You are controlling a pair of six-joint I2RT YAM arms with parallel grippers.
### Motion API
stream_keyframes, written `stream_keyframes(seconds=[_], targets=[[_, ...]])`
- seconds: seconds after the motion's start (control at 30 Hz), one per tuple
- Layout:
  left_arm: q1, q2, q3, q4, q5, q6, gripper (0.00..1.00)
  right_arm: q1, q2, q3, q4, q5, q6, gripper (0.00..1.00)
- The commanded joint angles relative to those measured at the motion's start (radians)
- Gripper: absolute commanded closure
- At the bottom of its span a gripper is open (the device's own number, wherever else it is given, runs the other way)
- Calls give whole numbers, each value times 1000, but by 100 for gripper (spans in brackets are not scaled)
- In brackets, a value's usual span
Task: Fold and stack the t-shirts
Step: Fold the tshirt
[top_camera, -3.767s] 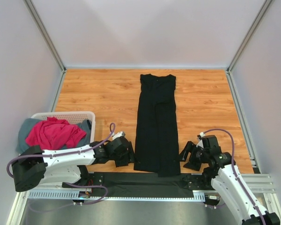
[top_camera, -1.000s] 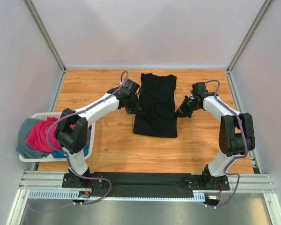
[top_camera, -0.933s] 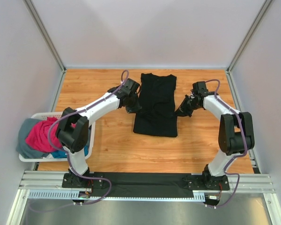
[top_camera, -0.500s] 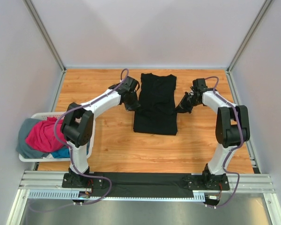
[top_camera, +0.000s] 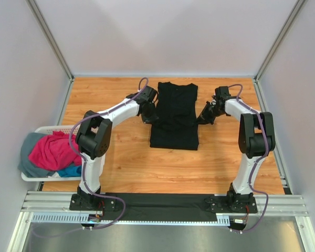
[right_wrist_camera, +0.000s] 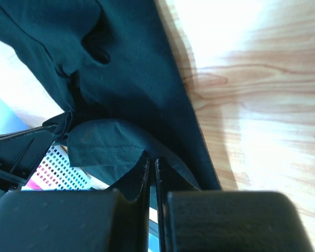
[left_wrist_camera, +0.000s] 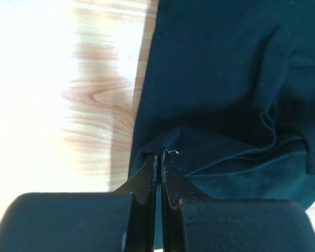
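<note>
Nearest, at the left: a white slotted plastic basket (top_camera: 42,129), heaped with a crumpled magenta-pink t-shirt (top_camera: 55,148), a bright blue t-shirt (top_camera: 71,171) low at its near side and a grey t-shirt (top_camera: 25,149) slumped over the left rim.

Farther in, flat on the orange wood-grain tabletop (top_camera: 121,168) at mid-table: a large plain black t-shirt (top_camera: 174,126). Doubled into a narrow oblong, matte and soft, with a straight near edge and the neckline at the far end.

Flanked about halfway along by the black two-finger left gripper (top_camera: 150,118) at its left edge and the black two-finger right gripper (top_camera: 200,118) at its right edge.

In the left wrist view, hard black fingers (left_wrist_camera: 144,181) pressed together with only a slit between them. Clamped on the cloth's side edge, with a small ridge raised at the tips.

In the right wrist view, likewise drawn to a thin gap and pinching a lifted fold of the upper layer. Lower layer flat against the glossy wood just beside.
</note>
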Motion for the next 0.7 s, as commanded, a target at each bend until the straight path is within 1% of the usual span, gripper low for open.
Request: stream_keyframes(seconds=[0.0, 0.1, 0.17, 0.2, 0.23, 0.27, 0.3, 0.33, 0.37, 0.4, 0.43, 0.47, 0.57, 0.63, 0.67], targets=[[16, 26, 55, 20, 2, 32, 100, -10, 21, 53, 31, -5, -9, 99], [24, 50, 85, 15, 17, 49, 100, -13, 30, 73, 31, 0, 0, 100], [26, 58, 104, 11, 22, 58, 100, -14, 33, 79, 36, 1, 3, 97], [27, 62, 107, 9, 23, 60, 100, -14, 38, 86, 34, 1, 3, 93], [29, 65, 110, 9, 23, 63, 100, -16, 36, 95, 34, 1, 3, 83], [29, 64, 115, 8, 20, 64, 100, -16, 39, 99, 34, 1, 3, 81], [32, 65, 119, 5, 20, 66, 96, -16, 38, 104, 37, 1, 6, 75], [32, 65, 125, -1, 16, 69, 86, -16, 36, 118, 40, 4, 10, 59], [33, 65, 144, -8, 5, 77, 66, -16, 35, 127, 43, 6, 17, 52], [36, 64, 156, -18, 0, 84, 60, -19, 33, 139, 45, 9, 21, 41], [39, 65, 167, -21, -6, 92, 55, -22, 32, 150, 49, 14, 32, 39], [43, 61, 191, -24, -13, 104, 48, -22, 30, 174, 56, 14, 38, 38], [58, 61, 254, -20, -23, 124, 38, -25, 38, 233, 85, 17, 59, 36], [70, 65, 299, -34, -23, 132, 35, -31, 53, 272, 94, 17, 69, 36], [75, 62, 344, -46, -26, 133, 34, -36, 58, 312, 91, 12, 78, 36]])
